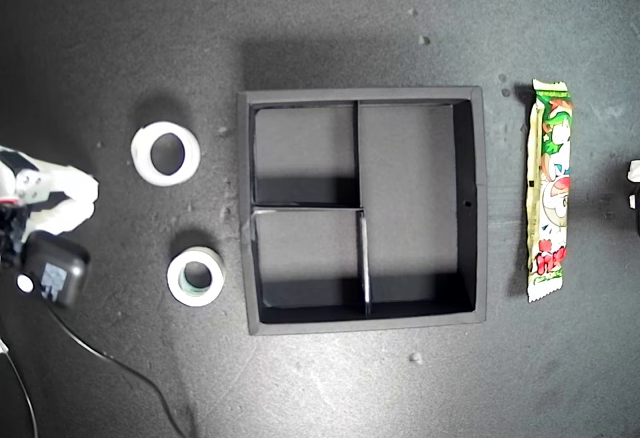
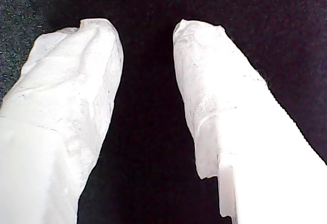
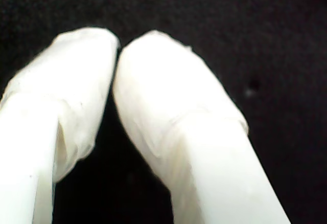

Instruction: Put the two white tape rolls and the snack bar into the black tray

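Nearest, my first gripper (image 2: 145,40) is spread over bare bench; my second gripper (image 3: 116,55) is pressed together, empty. Both white tape rolls (image 1: 166,153) (image 1: 196,276) lie beside the black tray (image 1: 478,198); snack bar (image 1: 549,190) beyond. Straddle one roll's wall.

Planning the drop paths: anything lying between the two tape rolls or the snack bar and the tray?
Nothing visible. The wider tape roll and the green-rimmed tape roll lie on bare mat at the exterior view's left of the black tray; the snack bar lies at its right. All three compartments look empty; only the raised walls must be cleared.
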You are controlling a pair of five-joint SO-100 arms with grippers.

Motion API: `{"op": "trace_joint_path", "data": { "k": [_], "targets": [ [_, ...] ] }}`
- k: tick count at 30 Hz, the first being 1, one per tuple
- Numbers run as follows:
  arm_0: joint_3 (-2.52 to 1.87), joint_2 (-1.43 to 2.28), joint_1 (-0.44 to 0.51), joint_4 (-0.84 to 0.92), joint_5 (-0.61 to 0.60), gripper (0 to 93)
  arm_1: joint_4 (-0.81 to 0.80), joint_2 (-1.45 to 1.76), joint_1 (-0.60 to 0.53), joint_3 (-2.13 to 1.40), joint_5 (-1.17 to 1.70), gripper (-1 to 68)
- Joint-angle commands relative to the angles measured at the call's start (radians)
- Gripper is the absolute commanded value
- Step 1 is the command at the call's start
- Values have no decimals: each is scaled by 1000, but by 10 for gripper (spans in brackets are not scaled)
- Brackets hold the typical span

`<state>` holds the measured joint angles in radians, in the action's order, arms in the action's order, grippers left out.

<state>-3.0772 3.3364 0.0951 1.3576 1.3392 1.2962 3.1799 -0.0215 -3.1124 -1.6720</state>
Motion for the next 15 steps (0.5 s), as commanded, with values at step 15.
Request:
{"op": "trace_joint_path", "data": {
  "k": [15],
  "targets": [
    [-61,51,-37,32,215,9,-25,-6,67,-12,21,21]
  ]
}}
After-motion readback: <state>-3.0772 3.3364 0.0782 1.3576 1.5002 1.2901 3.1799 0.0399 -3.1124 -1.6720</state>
